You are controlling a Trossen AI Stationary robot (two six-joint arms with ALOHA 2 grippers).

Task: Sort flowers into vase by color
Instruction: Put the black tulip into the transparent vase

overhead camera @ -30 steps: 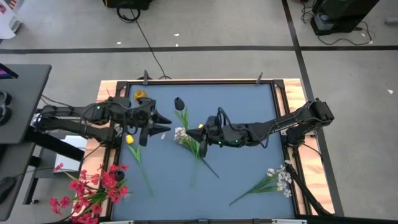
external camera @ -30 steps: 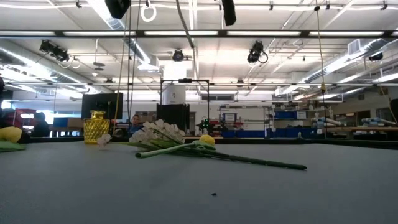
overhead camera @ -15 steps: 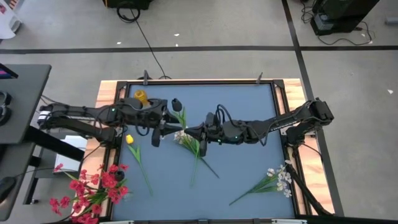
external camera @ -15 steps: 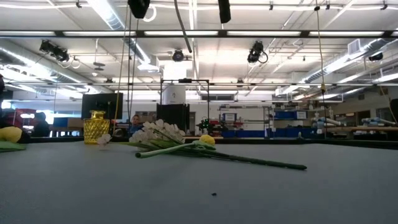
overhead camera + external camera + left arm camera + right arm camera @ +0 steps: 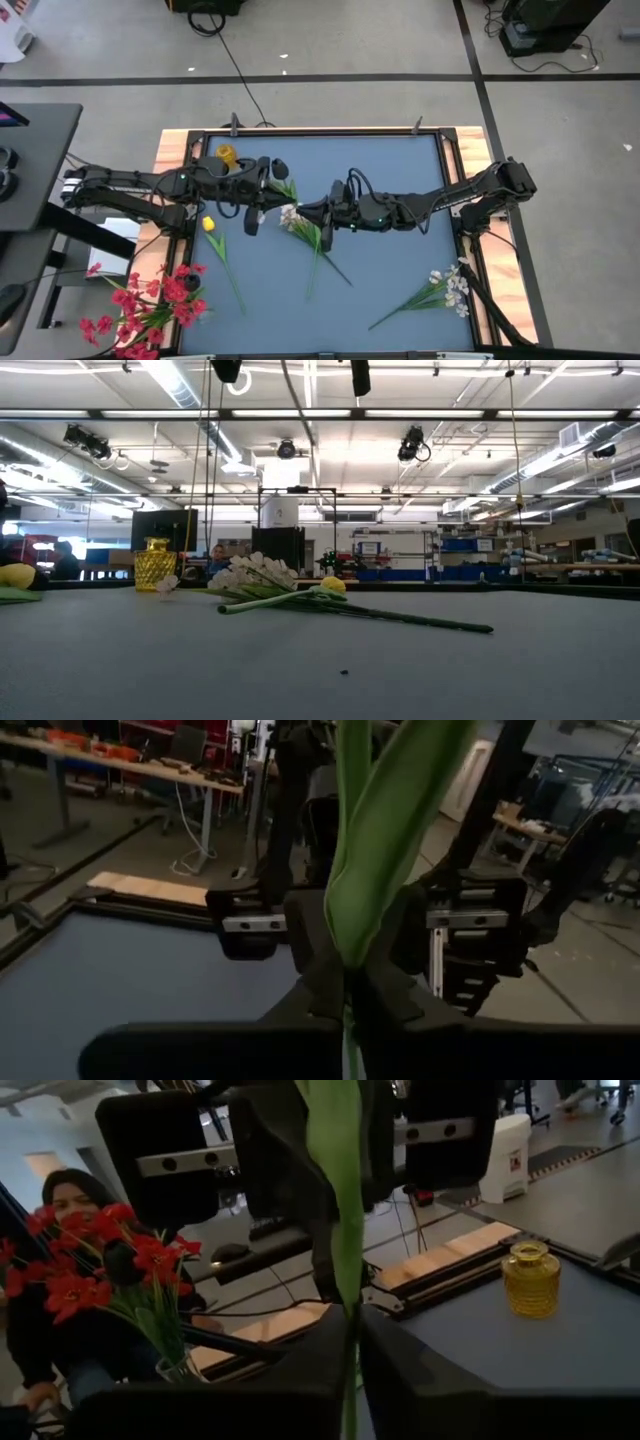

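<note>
The green leafy stem (image 5: 287,189) hangs in the air to the right of the yellow vase (image 5: 227,155), above the blue tabletop (image 5: 390,270). The left gripper (image 5: 268,188) is clamped on it, fingers pressed together around the stem (image 5: 375,850). The right gripper (image 5: 303,210) faces it from the far side, and its fingers are opening around the same stem (image 5: 335,1180). Beyond them from the vase, white sprigs (image 5: 300,222) lie on the tabletop. Red flowers (image 5: 150,300) stand well below the vase, off the tabletop's corner.
</note>
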